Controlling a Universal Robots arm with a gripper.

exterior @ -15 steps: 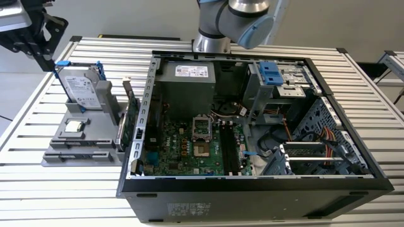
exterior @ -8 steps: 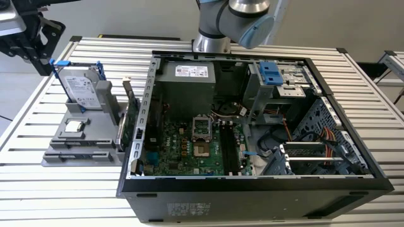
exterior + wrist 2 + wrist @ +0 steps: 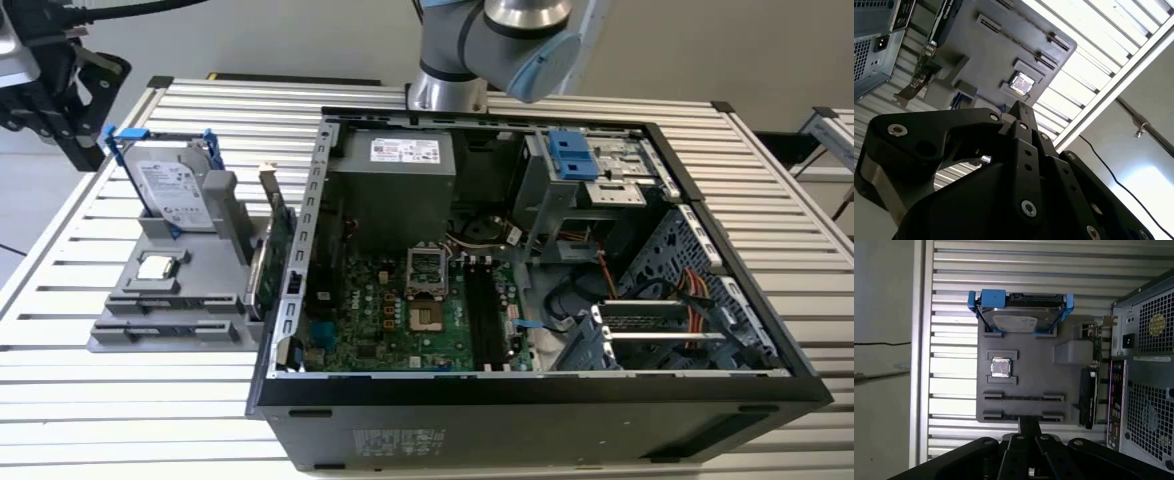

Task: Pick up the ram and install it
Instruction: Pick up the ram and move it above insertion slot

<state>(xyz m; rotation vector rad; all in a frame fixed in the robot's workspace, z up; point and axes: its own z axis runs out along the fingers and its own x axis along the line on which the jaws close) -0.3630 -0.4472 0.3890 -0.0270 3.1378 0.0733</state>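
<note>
Ram (image 3: 1024,397): lying slotted in grey holder (image 3: 1039,365), on the exterior view's left of open computer case (image 3: 534,390); gripper (image 3: 1029,424) well above it, fingers pressed together, empty.

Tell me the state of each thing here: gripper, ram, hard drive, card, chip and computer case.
gripper: shut, holding nothing.
ram: seated in a slot of the gray holder, not gripped.
hard drive: upright in the holder, in its blue-tabbed frame.
expansion card: upright at the holder's edge.
processor chip: flat in a holder recess.
computer case: on its side, panel off, interior open.
</note>
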